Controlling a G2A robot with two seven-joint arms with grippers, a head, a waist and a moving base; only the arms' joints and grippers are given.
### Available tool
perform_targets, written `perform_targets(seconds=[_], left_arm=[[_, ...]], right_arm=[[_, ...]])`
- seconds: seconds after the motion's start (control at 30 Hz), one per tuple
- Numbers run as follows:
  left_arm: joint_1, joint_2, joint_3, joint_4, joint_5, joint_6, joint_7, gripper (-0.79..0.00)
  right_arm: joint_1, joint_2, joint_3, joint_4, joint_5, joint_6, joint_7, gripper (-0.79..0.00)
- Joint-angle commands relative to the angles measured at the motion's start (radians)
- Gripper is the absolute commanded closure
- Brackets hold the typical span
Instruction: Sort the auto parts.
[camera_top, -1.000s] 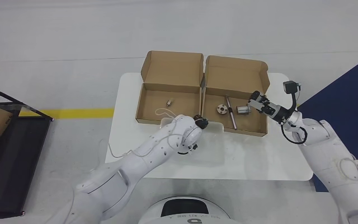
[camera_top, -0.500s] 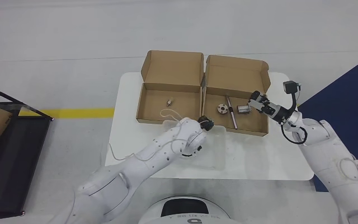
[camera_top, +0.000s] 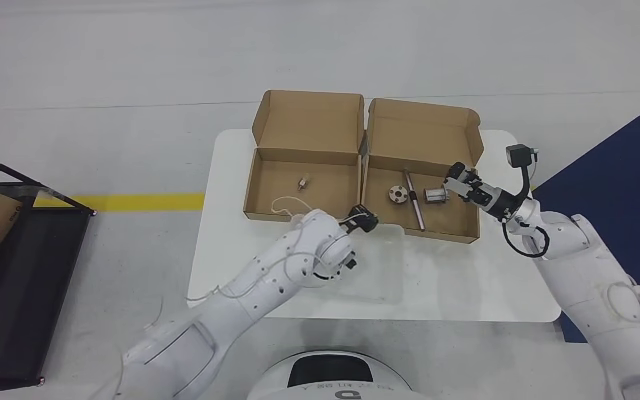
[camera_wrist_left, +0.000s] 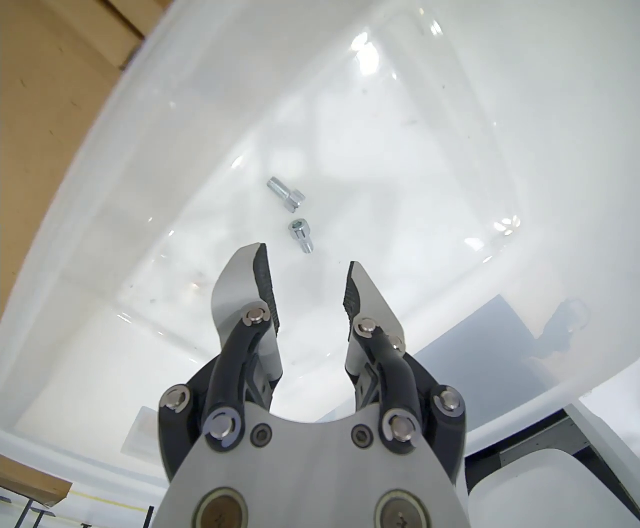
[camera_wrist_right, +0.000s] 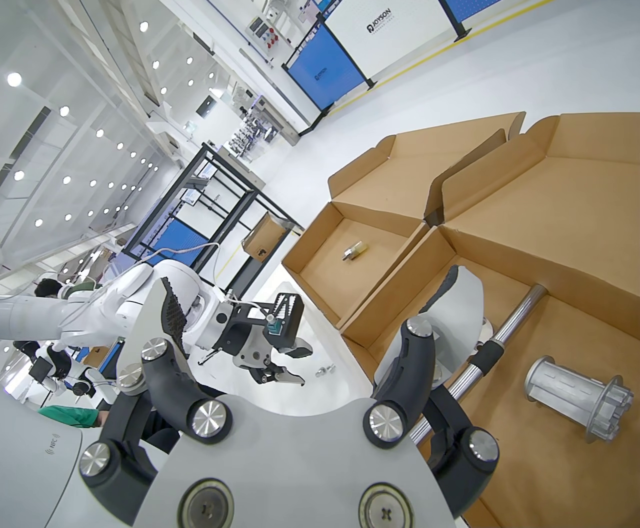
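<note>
Hovering just below the centre of the top view, the left gripper (camera_top: 362, 218) hangs over a clear plastic bin on the white tabletop (camera_top: 450, 290). Its fingers (camera_wrist_left: 262, 280) are spread, with nothing between them. Just past the fingertips, two small silver bolts lie on the floor of the bin: the nearer bolt (camera_wrist_left: 301, 235) and the farther bolt (camera_wrist_left: 285, 193). They are close together but not touching, near the front walls of the boxes.

Beyond them, two open cardboard boxes stand side by side in the upper middle of the frame, lids folded back. The left box (camera_top: 330, 195) holds one small metal part (camera_top: 302, 183) on its floor. The right box (camera_top: 420, 130) holds a flanged disc (camera_top: 398, 193), a thin rod (camera_top: 413, 205) lying beside it, and a ribbed cylinder (camera_top: 434, 194) with a flange at one end.

At the right end of that box, the right gripper (camera_top: 457, 180) hangs just beside the ribbed cylinder. Its fingers (camera_wrist_right: 170, 305) are wide apart and empty.
</note>
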Motion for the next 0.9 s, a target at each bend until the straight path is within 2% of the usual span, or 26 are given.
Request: perform_targets(seconds=[0.0,0.47,0.63,0.87], left_arm=[[0.001,-0.002,0.004,0.008,0.001,-0.006,-0.004,-0.326],[-0.027,-0.039,0.05,0.086,0.004,0.0,0.04,-0.283],[-0.033,-0.05,0.062,0.106,0.009,-0.003,0.062,-0.237],[-0.039,-0.062,0.071,0.127,0.019,-0.01,0.079,-0.215]], right_arm=[[0.0,0.0,0.0,0.0,0.0,0.0,0.0,-0.785],[0.0,0.0,0.0,0.0,0.0,0.0,0.0,-0.785],[0.0,0.0,0.0,0.0,0.0,0.0,0.0,-0.785],[0.0,0.0,0.0,0.0,0.0,0.0,0.0,-0.785]])
